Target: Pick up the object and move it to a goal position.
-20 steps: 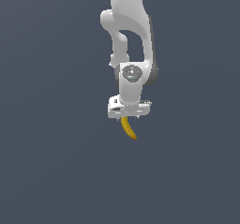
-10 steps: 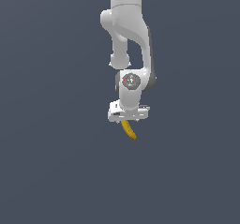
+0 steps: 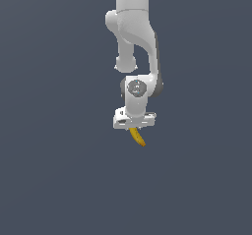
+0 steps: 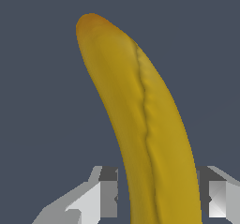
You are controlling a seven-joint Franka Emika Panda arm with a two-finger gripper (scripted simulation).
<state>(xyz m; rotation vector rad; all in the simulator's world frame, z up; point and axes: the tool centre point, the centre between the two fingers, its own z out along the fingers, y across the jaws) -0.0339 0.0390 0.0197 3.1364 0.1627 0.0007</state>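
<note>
A small curved yellow banana (image 3: 138, 137) lies below the white gripper (image 3: 133, 128), its tip pointing down and toward the exterior view's right. The gripper is shut on the banana's upper end, the fruit still resting on the grey floor. In the wrist view the banana (image 4: 140, 124) fills the middle of the picture, its orange-brown tip far from the camera, and the two grey fingers (image 4: 101, 199) press on either side of it. The gripper (image 4: 159, 199) itself shows plainly above the fruit in the exterior view.
The white arm (image 3: 133, 37) reaches down from the top of the exterior view. A plain dark grey surface (image 3: 49, 180) lies all around. No goal marker shows.
The arm has sunk a little, the banana staying at about the same height. The gripper has closed on the banana.
</note>
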